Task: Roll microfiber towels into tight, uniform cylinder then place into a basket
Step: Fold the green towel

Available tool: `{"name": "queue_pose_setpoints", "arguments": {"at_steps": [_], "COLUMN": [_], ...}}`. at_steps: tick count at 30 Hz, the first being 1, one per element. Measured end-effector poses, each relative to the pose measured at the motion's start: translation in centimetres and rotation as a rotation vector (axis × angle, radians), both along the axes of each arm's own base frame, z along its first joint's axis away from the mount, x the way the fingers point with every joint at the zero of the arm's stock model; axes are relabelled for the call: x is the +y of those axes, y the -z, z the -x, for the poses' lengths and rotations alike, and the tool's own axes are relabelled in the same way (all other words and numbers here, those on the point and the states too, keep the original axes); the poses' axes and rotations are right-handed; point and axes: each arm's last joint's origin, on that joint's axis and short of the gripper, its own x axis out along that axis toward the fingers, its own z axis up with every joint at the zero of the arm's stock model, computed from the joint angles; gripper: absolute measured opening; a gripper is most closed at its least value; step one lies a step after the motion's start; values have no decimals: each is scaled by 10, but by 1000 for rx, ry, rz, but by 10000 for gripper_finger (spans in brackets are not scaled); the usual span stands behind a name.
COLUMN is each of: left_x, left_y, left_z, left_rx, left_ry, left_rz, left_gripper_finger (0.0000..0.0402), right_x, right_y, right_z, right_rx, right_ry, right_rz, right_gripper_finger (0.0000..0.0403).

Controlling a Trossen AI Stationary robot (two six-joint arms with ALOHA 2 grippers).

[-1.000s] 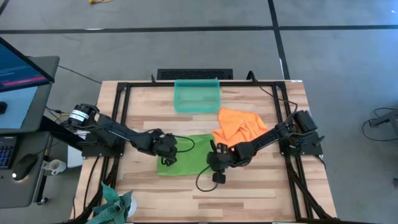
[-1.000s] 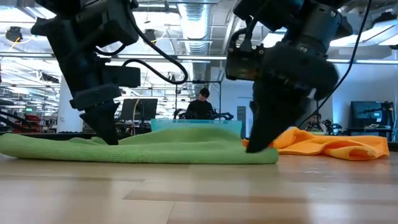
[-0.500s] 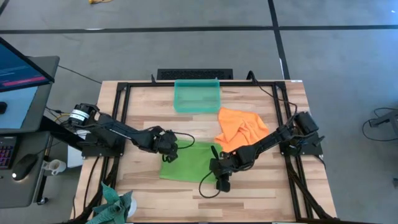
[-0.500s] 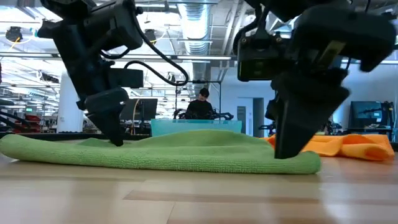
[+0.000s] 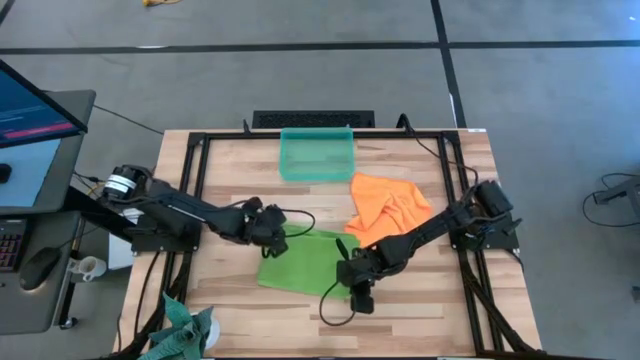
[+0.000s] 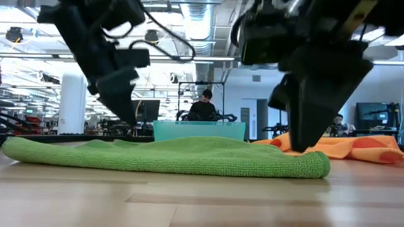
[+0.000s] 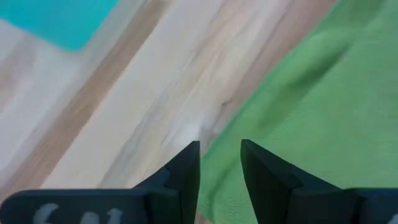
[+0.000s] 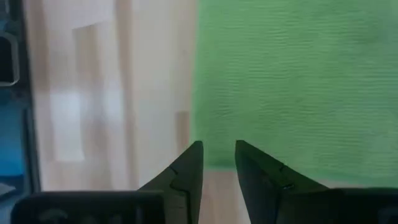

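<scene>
The lime green towel lies flat on the table's middle, and it shows as a low spread in the low view. My left gripper hangs over its far left edge, fingers narrowly apart and lifted clear of the cloth. My right gripper stands narrowly open just over the towel's near right corner, its tips close above the cloth. The orange towel lies crumpled to the right. The teal basket stands at the far middle.
A darker teal cloth hangs at the table's near left corner. Black frame rails run along the table's left, right and far sides. Bare wood lies near the front edge. A person sits in the room behind.
My right gripper has gone toward the table's near edge, and the green towel has slid flat with it, a little to the right. My left gripper has then risen off the towel's far left edge. My right gripper has also come up slightly at the near right corner.
</scene>
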Motion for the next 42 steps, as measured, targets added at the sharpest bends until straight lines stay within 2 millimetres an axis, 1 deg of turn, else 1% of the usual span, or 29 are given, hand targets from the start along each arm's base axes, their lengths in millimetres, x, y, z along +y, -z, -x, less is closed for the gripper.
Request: {"name": "queue_pose_setpoints", "arguments": {"at_steps": [4,7,9,11,14,18,20,24,29,32,36,40,42], "left_x": [-14,-28,-37,-44,-51,-56,-56,-55,-53,-50,-43,-37,-34], "left_y": [-7,-6,-2,2,10,22,26,28,29,31,33,34,34], "left_z": [3,3,1,-2,-10,-17,-17,-15,-14,-11,-5,-2,-2], "left_rx": [-20,-11,-21,-24,-44,-34,-11,7,14,55,110,136,140], "left_ry": [100,231,306,369,460,539,540,486,434,386,288,213,185], "left_rz": [18,43,50,33,43,104,137,174,199,200,201,192,151], "left_gripper_finger": [109,109,109,109,109,109,109,109,109,109,109,109,109], "right_x": [11,15,14,11,8,-1,-9,-33,-61,-72,-83,-94,-102], "right_y": [-9,-21,-28,-34,-48,-51,-48,-32,-11,-1,12,24,26], "right_z": [4,10,13,20,28,40,46,61,77,84,90,98,103], "right_rx": [28,24,-1,-11,-85,-152,-155,-93,-29,-2,42,126,168], "right_ry": [-27,-25,-4,15,70,127,171,260,397,458,525,612,674], "right_rz": [44,172,265,366,499,651,683,715,682,618,560,550,565], "right_gripper_finger": [116,116,116,116,116,116,116,116,116,116,116,116,116]}}
